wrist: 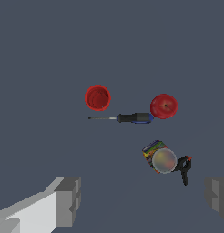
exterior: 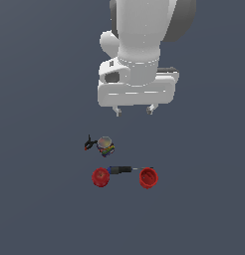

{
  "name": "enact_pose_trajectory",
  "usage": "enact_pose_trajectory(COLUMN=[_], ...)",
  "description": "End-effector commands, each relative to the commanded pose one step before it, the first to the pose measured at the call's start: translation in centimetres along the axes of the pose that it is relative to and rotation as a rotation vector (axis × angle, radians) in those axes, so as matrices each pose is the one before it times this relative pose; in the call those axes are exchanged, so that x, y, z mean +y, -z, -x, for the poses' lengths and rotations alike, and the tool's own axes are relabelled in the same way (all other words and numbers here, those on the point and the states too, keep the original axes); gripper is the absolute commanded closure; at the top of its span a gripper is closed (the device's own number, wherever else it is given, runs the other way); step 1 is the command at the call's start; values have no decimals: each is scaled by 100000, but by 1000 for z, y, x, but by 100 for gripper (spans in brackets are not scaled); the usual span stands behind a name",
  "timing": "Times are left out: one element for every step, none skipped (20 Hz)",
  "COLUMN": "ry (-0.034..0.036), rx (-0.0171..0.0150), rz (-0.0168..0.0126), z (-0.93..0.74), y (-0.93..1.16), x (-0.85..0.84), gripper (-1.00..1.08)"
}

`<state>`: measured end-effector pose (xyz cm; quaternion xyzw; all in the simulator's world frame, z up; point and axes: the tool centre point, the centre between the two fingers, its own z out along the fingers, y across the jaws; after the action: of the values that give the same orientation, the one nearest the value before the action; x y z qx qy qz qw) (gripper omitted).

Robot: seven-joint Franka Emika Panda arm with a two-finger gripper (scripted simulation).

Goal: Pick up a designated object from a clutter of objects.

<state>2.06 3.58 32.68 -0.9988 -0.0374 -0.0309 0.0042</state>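
The small can (exterior: pixel 105 146) with a grey metallic top and multicoloured label stands on the grey floor; it also shows in the wrist view (wrist: pixel 161 158). A tiny black-and-red clamp (exterior: pixel 89 144) touches its side, seen too in the wrist view (wrist: pixel 185 168). My gripper (exterior: pixel 134 110) hangs open and empty well above the clutter, up and toward the exterior view's right of the can. Its fingers (wrist: pixel 68 200) frame the wrist view.
A red cup (exterior: pixel 148 177) and a red apple-like ball (exterior: pixel 100 177) lie below the can in the exterior view. A black-and-blue screwdriver (exterior: pixel 122 170) lies between them. They also show in the wrist view: cup (wrist: pixel 97 98), ball (wrist: pixel 164 106), screwdriver (wrist: pixel 132 118).
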Motion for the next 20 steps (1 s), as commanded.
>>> enact_pose_trajectory(ry=[895,617,701,780,866,956,1053,1148,1240,1330,1423,1517,1611,1703,1794,1828,1826,1828,1827,1827], rx=[-158,-52,-64,-79,-92,-102,-109,-116,-126,-137,-146,-156,-165,-175,-184,-188,-188,-188,-188,-189], rz=[1,-14,-10,-3,1,1,-3,-7,-8,-8,-10,-12,-15,-17,-20,-23,-25,-27,-29,-32], z=[14,1,6,13,22,29,36,46,58,73,90,108,129,152,178,199,217,235,252,269], y=[-410,-239,-273,-309,-344,-380,-416,-452,-487,-523,-558,-593,-627,-661,-694,-704,-701,-698,-694,-691], x=[236,115,138,168,194,214,229,246,265,285,303,319,335,350,363,362,355,345,336,326], gripper=[-92,-92,-92,-92,-92,-92,-92,-92,-92,-92,-92,-92,-92,-92,-92,-92,-92,-92,-92,-92])
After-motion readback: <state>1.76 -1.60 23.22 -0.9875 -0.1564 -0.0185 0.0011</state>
